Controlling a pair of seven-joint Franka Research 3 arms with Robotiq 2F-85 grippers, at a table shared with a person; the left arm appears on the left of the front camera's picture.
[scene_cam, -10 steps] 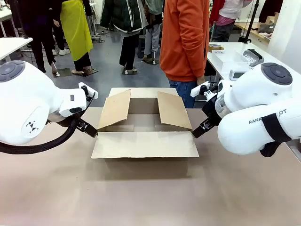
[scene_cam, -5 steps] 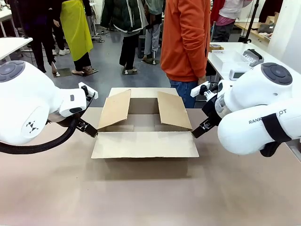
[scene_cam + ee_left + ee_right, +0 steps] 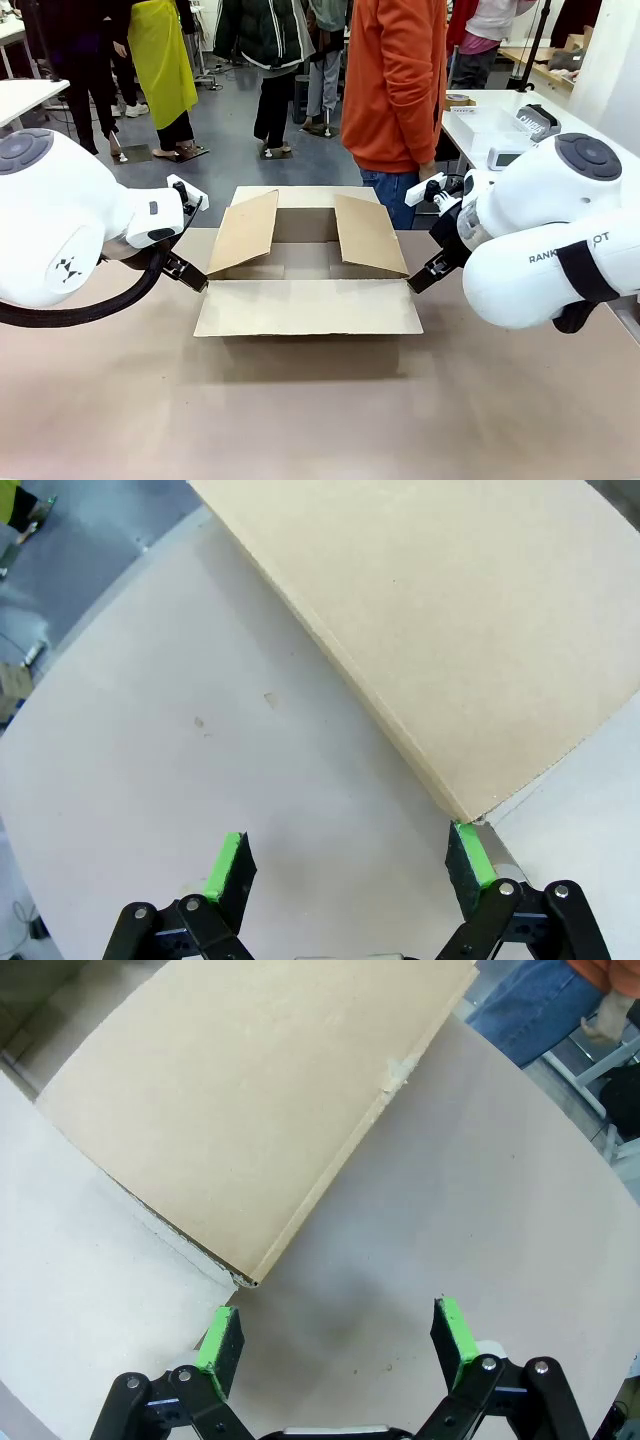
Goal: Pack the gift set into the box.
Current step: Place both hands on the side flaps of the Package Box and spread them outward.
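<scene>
Front view, left hand (image 3: 192, 274), open box (image 3: 308, 306), right hand (image 3: 424, 276)

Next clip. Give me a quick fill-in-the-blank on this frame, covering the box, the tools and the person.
1. The cardboard box has ____ flaps, none folded shut.
2. The left tool and the right tool each have their jaws ____, holding nothing.
3. The person at the far side wears an ____ top.
Missing words: four; open; orange.

White arms (image 3: 60, 220); black cable (image 3: 60, 316); green tool pads (image 3: 226, 865).
</scene>
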